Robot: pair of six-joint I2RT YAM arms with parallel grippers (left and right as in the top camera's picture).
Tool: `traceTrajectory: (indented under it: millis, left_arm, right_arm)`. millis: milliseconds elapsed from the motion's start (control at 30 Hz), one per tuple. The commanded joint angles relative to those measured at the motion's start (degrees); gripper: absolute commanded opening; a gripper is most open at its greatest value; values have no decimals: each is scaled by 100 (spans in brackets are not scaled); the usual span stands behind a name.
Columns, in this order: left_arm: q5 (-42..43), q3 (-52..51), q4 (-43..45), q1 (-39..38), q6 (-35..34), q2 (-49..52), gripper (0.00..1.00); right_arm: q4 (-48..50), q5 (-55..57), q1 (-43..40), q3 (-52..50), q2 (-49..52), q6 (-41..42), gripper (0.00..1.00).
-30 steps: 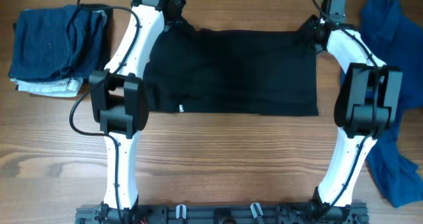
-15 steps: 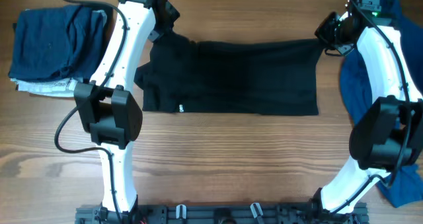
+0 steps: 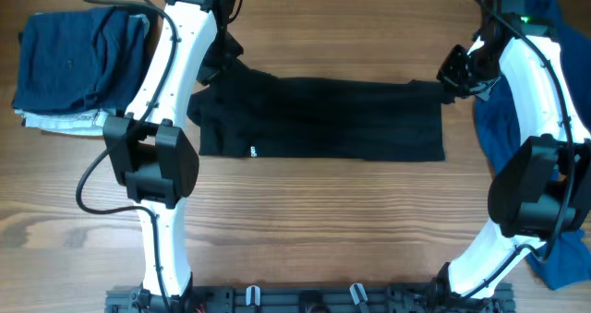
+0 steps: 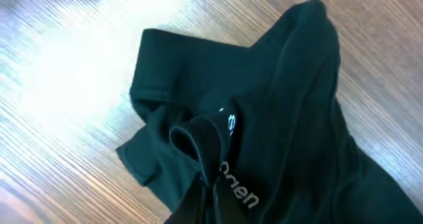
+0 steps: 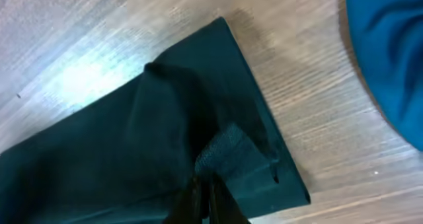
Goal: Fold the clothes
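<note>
2 far corners of the black shirt (image 3: 323,119), spread just right of the navy pile (image 3: 69,59), are pinched in the closed left gripper (image 3: 220,66) and right gripper (image 3: 451,80). Both should travel level, keeping the fold straight.

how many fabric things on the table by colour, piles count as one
black shirt: 1
navy stack: 1 (pieces inside cannot be counted)
royal-blue heap: 1
pale fabric under the navy stack: 1
total: 4
</note>
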Motion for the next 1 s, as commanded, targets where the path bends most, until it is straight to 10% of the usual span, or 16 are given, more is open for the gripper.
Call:
traceTrajectory:
  millis: [0, 167, 333, 533, 967]
  left_arm:
    - [-267, 76, -96, 59, 55, -216, 4]
    - [-267, 76, -203, 57, 55, -216, 36]
    - [-310, 76, -249, 59, 61, -216, 40]
    - [-26, 101, 13, 376, 874, -588, 51]
    - [833, 98, 223, 1255, 1552, -1084, 100]
  right_arm:
    - [-96, 122, -44, 48, -72, -179, 5]
    - [-197, 162, -44, 48, -74, -295, 34]
    - [-275, 162, -46, 48, -74, -304, 45]
    - [-57, -446, -168, 48, -63, -2149, 99]
    - [1014, -48, -173, -1202, -39, -3722, 97]
